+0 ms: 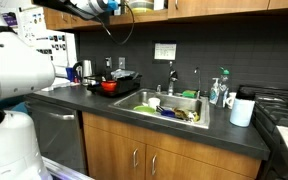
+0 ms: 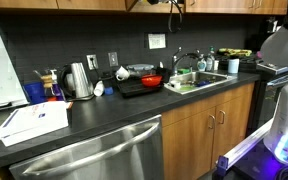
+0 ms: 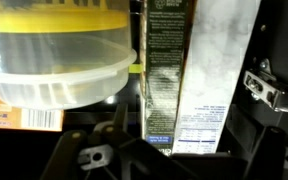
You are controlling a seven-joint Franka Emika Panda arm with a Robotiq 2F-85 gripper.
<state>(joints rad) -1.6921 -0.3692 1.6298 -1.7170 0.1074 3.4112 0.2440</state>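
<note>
Carton, dark with pale print, stands beside a clear yellow-lidded tub; gripper spread wide.

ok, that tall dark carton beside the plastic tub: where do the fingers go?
Likely low on the carton, from the front, fingers spanning its narrow dark face. It stands upright, and the tub crowds its left side only higher up. Whether the grey panel on its right is another pack, I cannot tell, so that gap is unsure.
</note>
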